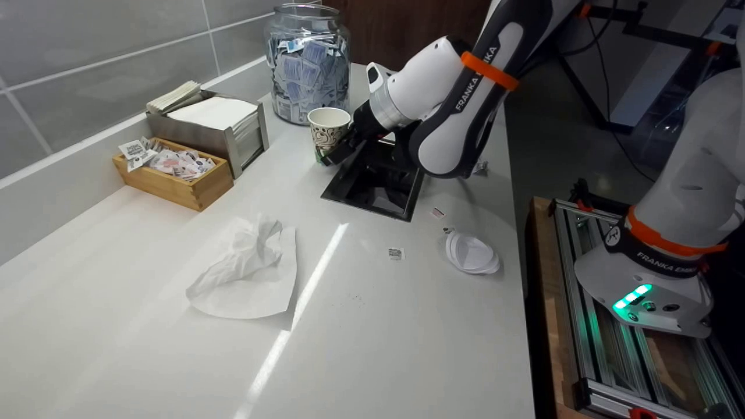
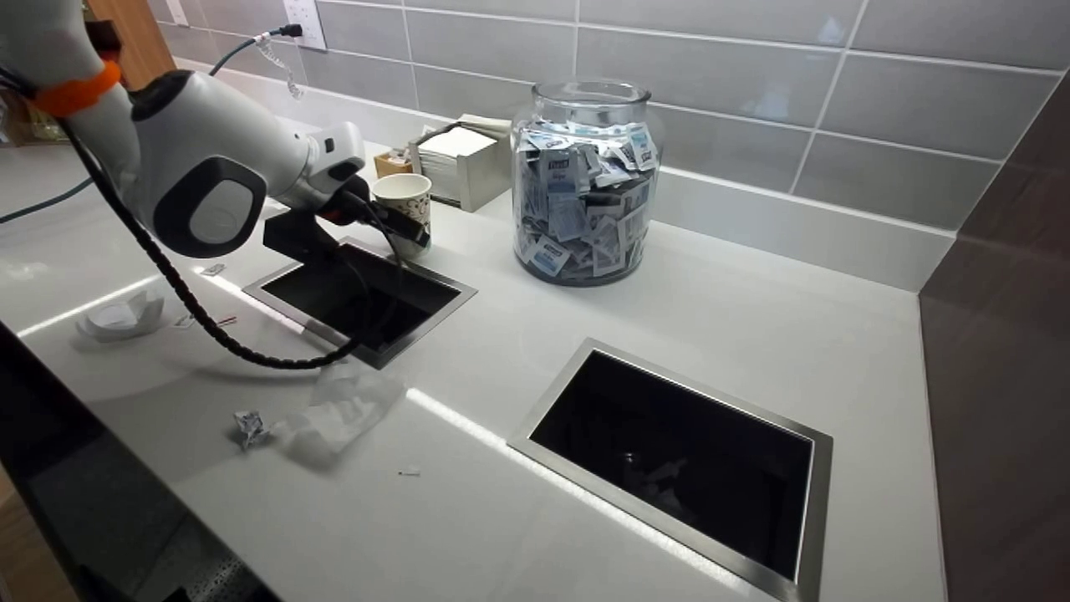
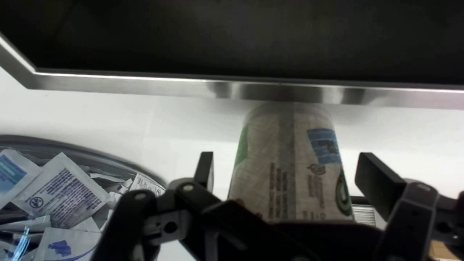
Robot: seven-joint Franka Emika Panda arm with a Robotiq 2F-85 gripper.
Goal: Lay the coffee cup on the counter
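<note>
Pincer (image 3: 288, 174) is sitting spread, gaps showing both sides of the cup, not gripping. Coffee cup (image 1: 327, 132) is standing upright between the jaws, apparently on the counter (image 1: 407, 337); a steel-rimmed cutout (image 3: 127, 86) is lying below the pincer. Guessing we're at pre-grasp. Next move is needing the jaws to close on the cup, no nudging.

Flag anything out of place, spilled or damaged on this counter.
Three things look untidy: crumpled white paper lies loose on the counter, a scrunched wrapper sits near its edge, and dark specks, possibly crumbs, dot the surface. They seem discarded rather than put away. The coffee cup itself stands upright.
</note>
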